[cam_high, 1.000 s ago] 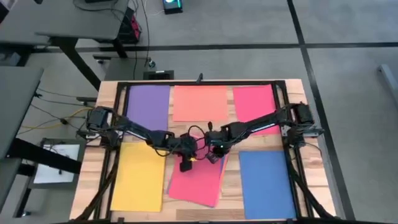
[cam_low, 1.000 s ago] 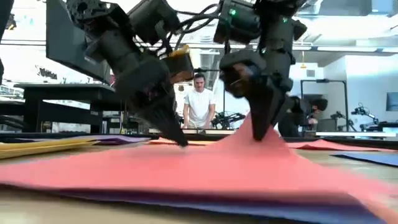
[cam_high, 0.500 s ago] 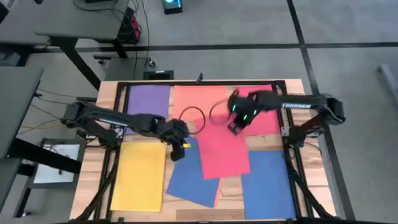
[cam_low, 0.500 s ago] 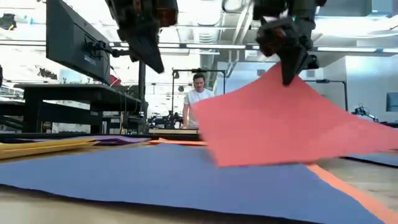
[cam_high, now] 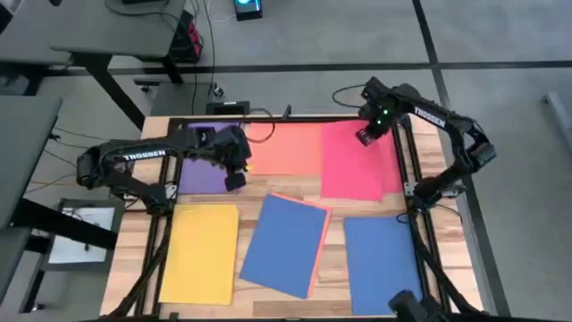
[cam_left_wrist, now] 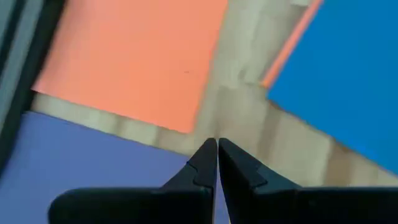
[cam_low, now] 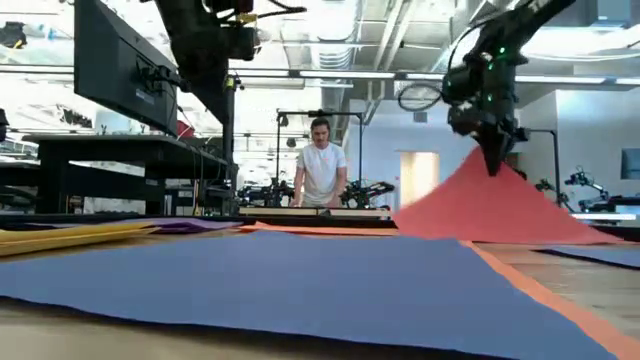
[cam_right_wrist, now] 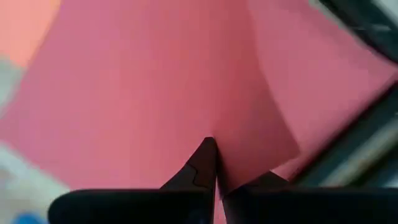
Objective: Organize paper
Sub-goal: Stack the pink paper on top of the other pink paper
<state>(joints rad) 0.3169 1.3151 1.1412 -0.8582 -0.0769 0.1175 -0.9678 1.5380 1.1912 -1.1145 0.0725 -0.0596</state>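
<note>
- Right gripper (cam_high: 365, 136) pinches the pink-red sheet (cam_high: 350, 165) near the bench's (cam_high: 420, 125) far right edge.
- Left gripper (cam_high: 234, 179), fingers closed and empty, hovers above the purple sheet (cam_high: 207, 152).

It's a robotics lab: dark workbenches (cam_low: 90, 150), a mounted monitor (cam_low: 120, 65), exposed ceiling ducts (cam_low: 370, 40), more robot arms (cam_low: 585, 185) behind, a person (cam_low: 322, 165) standing.

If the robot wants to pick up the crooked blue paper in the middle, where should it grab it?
Probably at the far corner of the tilted blue paper sheet. It lies flat on a salmon-orange sheet that peeks out along one edge, so pinch from above at that corner and lift. The left tool hovers nearest.
</note>
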